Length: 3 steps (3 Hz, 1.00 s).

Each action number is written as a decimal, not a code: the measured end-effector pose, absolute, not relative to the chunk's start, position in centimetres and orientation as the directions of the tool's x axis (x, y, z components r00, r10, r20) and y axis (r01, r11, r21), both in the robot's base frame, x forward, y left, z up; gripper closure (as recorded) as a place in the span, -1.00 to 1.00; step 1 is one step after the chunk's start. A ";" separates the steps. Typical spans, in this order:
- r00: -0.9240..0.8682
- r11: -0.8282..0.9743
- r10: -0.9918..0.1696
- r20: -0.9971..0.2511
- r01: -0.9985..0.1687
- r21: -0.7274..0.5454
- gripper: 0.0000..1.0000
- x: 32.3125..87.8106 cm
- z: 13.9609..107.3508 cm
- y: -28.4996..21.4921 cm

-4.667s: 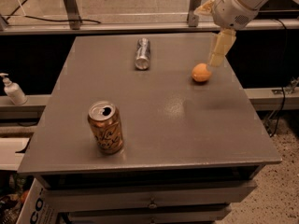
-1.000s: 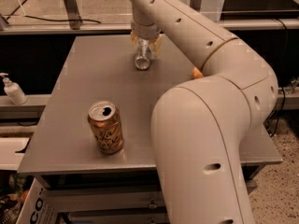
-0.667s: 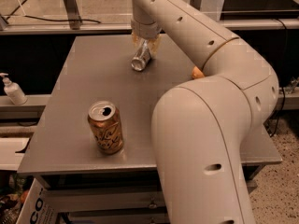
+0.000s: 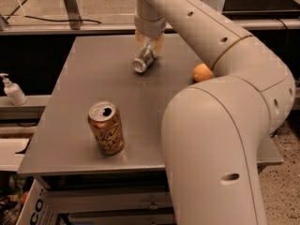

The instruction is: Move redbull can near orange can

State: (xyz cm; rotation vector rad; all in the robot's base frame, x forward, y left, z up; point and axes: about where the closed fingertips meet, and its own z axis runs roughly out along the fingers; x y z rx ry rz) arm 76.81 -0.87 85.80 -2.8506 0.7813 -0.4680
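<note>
The redbull can [image 4: 143, 60], slim and silver, lies on its side in my gripper [image 4: 149, 45] at the far middle of the grey table [image 4: 70, 97], its near end pointing toward the front left, still on the surface. The gripper's fingers are shut on its far part. The orange can [image 4: 106, 128], wider, orange-gold with an open silver top, stands upright near the table's front left. My white arm fills the right half of the view and hides much of the table's right side.
A small round orange fruit [image 4: 202, 72] lies on the table to the right of the gripper, partly behind my arm. A white soap dispenser [image 4: 13, 91] stands on a ledge to the left. Drawers sit below the table's front edge.
The gripper has closed on the redbull can and turned it a little as it lies on the table; the can's free end has swung toward the front left. The orange can has not moved.
</note>
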 end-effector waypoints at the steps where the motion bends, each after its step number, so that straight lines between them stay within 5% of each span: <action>1: 0.804 -0.837 -0.544 0.240 -0.502 -0.218 1.00 74.9 87.0 -1.2; 3: 0.771 -0.786 -0.615 0.165 -0.584 -0.203 1.00 69.5 88.9 -4.6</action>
